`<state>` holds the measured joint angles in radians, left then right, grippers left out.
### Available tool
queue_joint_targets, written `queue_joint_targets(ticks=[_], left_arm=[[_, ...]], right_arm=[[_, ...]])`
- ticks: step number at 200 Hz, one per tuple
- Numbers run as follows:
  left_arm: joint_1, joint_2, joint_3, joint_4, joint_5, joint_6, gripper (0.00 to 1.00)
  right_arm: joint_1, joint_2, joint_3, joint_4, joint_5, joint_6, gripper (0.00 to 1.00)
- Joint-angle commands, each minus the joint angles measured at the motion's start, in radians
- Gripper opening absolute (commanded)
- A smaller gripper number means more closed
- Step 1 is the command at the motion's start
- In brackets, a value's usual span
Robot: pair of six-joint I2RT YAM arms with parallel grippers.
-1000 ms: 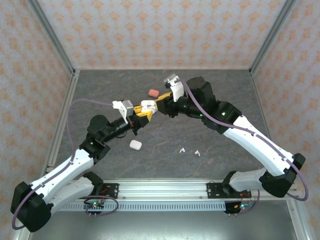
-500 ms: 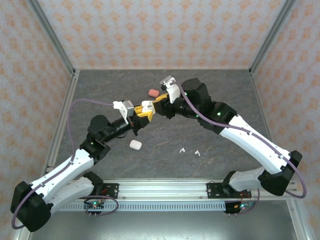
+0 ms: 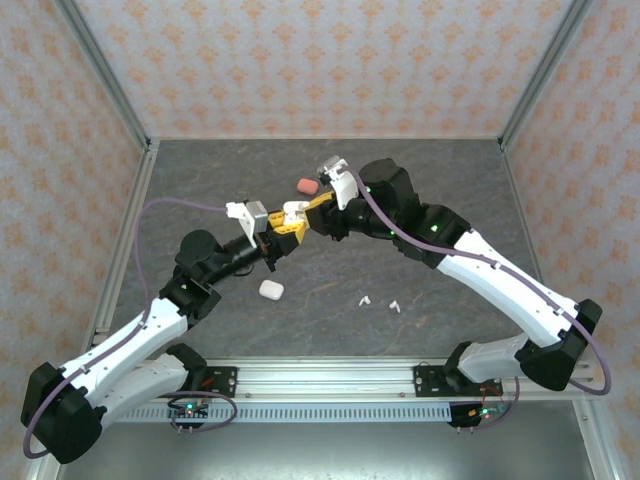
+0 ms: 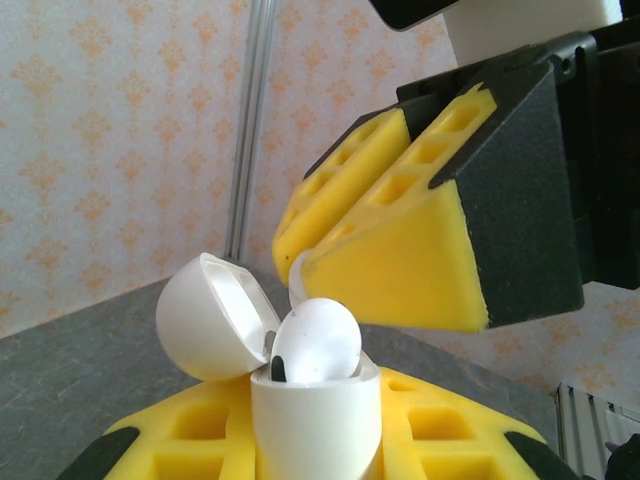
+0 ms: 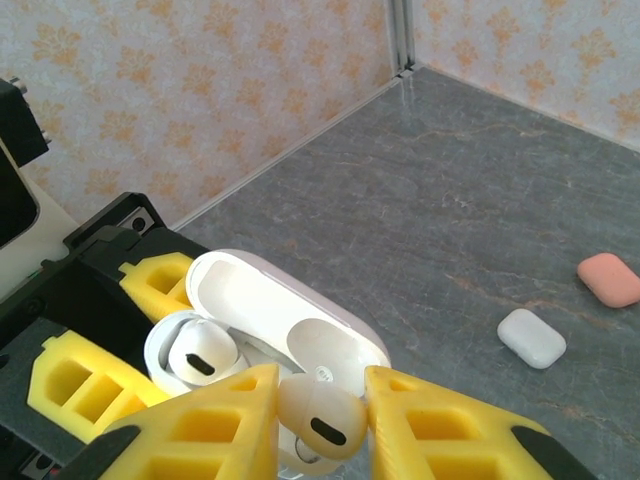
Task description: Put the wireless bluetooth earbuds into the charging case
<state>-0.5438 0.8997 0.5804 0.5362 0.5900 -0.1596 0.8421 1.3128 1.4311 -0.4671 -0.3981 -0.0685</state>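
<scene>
Lower centre of the top view: one loose earbud [image 3: 366, 299] and a second loose earbud [image 3: 395, 306] are lying on the grey table [image 3: 450, 180], both white, near each other and well apart from the grippers. Left of them a closed white case [image 3: 271, 289] is resting flat.

Mid-frame, the two arms are meeting tip to tip. The left gripper [image 3: 288, 228] is reaching in from the lower left, its yellow fingers pressing on the body of the open charging case [image 4: 315, 420] and holding it off the table. The lid [image 4: 210, 315] is standing swung back toward the left of the left wrist view. A seated earbud [image 5: 195, 355] is sitting in one socket, head up (dark oval port showing).

The right gripper [image 5: 320, 425] is coming in from the upper right of the top view, its fingers pinching a white earbud [image 5: 320, 420] between the tips. That earbud is hanging at the case's near rim, beside the seated one, by the other socket. Whether it is touching the case, I cannot tell.

Farther back, just beyond the two grippers in the top view, a pink case [image 3: 307, 185] is lying closed on the table.
</scene>
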Motion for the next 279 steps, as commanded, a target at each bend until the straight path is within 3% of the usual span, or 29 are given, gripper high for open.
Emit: queue_joint_targets(ticks=[1, 81, 173, 193, 229, 279], left_arm=[[-0.007, -0.004, 0.01, 0.057, -0.007, -0.007, 0.0], [-0.01, -0.007, 0.009, 0.057, -0.004, -0.007, 0.0], [-0.014, -0.019, 0.002, 0.061, -0.006, -0.004, 0.0], [-0.014, -0.021, 0.002, 0.061, -0.006, -0.004, 0.0], [-0.014, -0.019, 0.005, 0.066, -0.005, -0.006, 0.0], [-0.016, -0.009, 0.013, 0.063, -0.004, -0.006, 0.0]], right_arm=[[0.008, 0.001, -0.013, -0.024, -0.048, 0.007, 0.26], [-0.015, 0.004, 0.003, -0.009, -0.121, 0.074, 0.31], [-0.153, -0.031, 0.022, 0.072, -0.287, 0.203, 0.56], [-0.216, -0.047, -0.031, 0.147, -0.373, 0.261, 0.64], [-0.268, -0.05, -0.158, 0.337, -0.569, 0.351, 0.87], [-0.25, 0.018, -0.196, 0.5, -0.727, 0.465, 0.88]])
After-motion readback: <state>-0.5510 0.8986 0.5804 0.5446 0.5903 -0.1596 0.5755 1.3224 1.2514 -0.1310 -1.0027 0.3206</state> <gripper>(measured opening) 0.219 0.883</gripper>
